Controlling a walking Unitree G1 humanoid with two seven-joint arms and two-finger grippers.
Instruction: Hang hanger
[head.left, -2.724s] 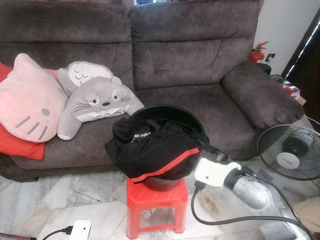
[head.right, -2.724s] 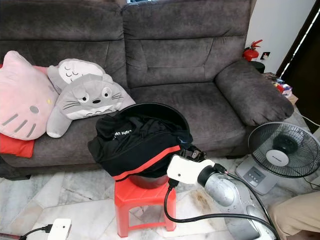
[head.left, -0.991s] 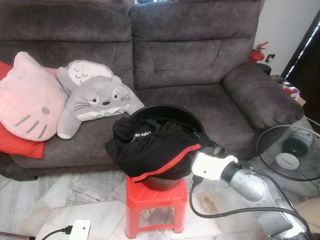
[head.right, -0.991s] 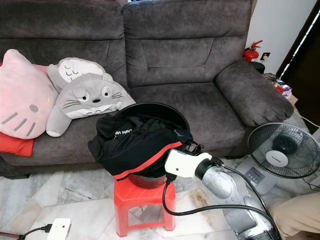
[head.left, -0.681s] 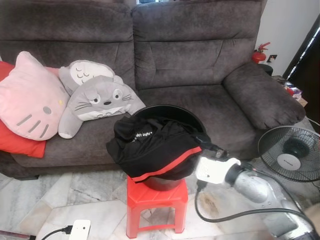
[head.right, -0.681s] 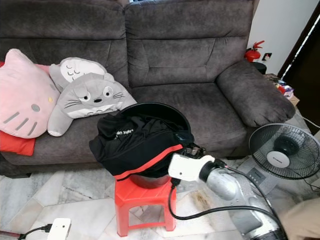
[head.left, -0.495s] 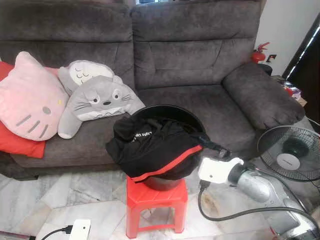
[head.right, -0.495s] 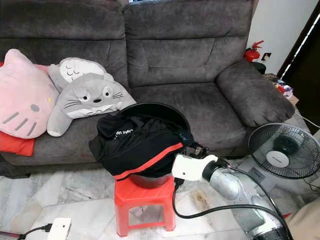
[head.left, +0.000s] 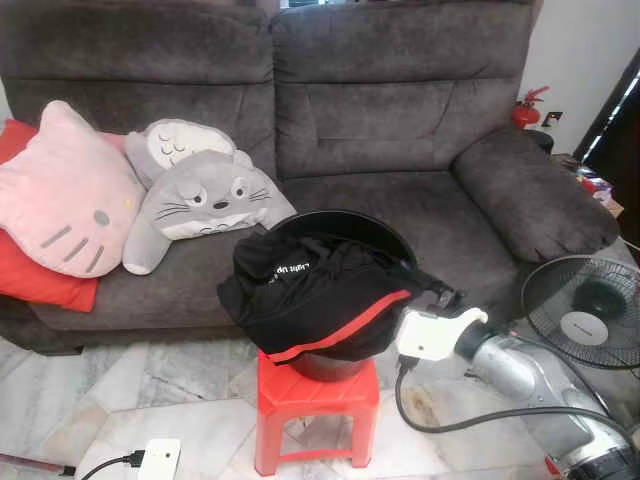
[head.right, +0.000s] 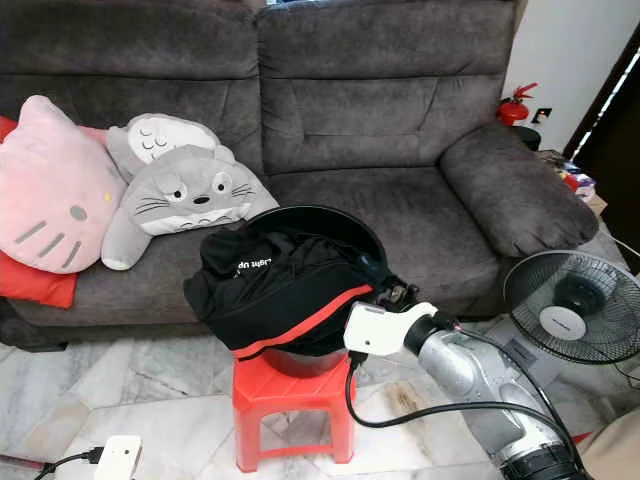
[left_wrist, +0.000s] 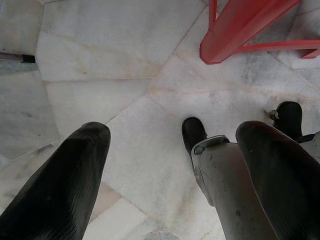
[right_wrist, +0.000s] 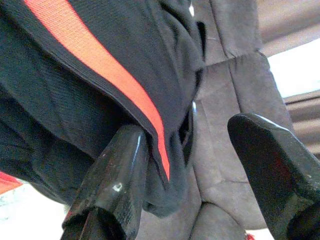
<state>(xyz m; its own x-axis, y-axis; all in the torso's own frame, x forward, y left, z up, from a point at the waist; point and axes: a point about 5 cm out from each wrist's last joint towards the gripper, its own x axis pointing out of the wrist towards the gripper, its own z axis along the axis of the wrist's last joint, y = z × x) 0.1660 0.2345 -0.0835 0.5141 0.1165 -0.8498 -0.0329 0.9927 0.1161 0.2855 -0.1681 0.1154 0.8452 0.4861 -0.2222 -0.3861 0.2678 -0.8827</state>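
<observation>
Since the earlier frame, right gripper (right_wrist: 185, 165) has edged slightly back from the bucket (head.left: 345, 225) rim, fingers spread, one finger (right_wrist: 117, 172) touching the garment's red-trimmed hem. One black garment (head.left: 310, 295) drapes the single bucket on one red stool (head.left: 315, 395), at the gripper's 9 o'clock. No hanger can be made out. Left gripper (left_wrist: 170, 165) hangs spread over marble floor (left_wrist: 100, 100). One grey sofa (head.left: 400, 130) carries three plush cushions (head.left: 205, 195); one fan (head.left: 590, 315) stands at 3 o'clock.
</observation>
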